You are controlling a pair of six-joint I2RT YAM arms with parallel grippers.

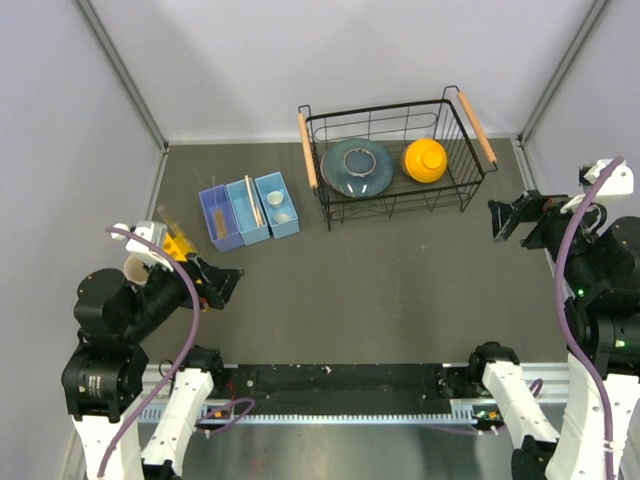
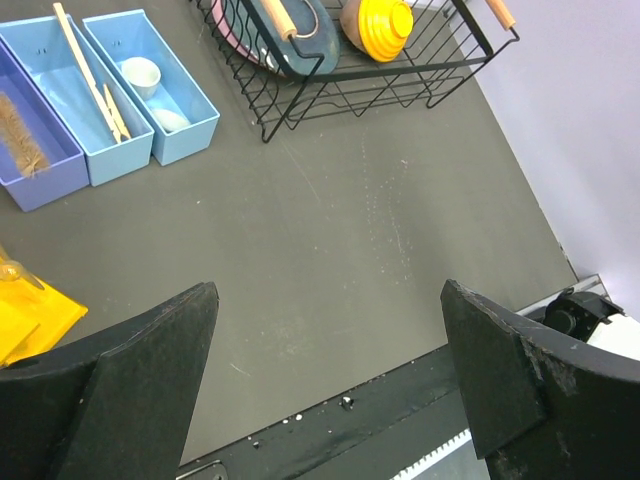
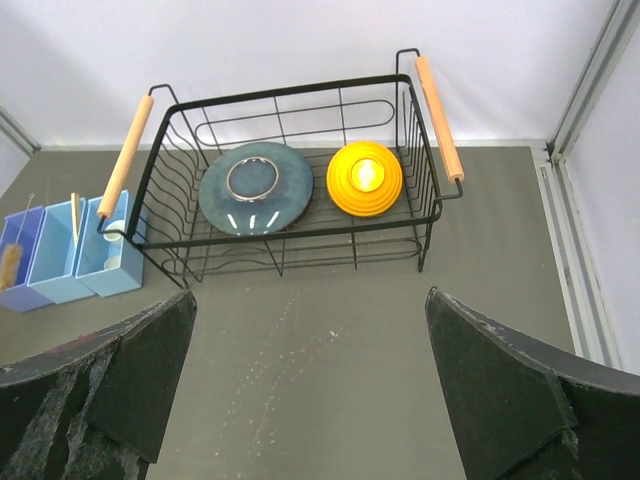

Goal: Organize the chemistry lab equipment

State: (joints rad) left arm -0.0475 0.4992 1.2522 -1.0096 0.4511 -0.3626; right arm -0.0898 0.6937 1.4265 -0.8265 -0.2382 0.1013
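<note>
Tan wooden stick (image 2: 88, 70) and tiny white round dishes (image 2: 140, 75) are judged binned upper left; leftovers must be sought by the unclenched, empty left gripper (image 2: 327, 300) or right gripper (image 3: 308, 300).

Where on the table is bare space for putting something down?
Free: the table's wide middle, between the blue bins, the wire basket, the left gripper and the right gripper. Crowded: the yellow object beside the left gripper.

Left arm (image 1: 130, 310): bent, on the left side, wrist pointing right.
Left gripper (image 1: 222, 284): jaws spread wide, nothing between them.
Right arm (image 1: 600, 262): bent, on the right side, wrist pointing left.
Right gripper (image 1: 503, 218): jaws spread wide, empty.
</note>
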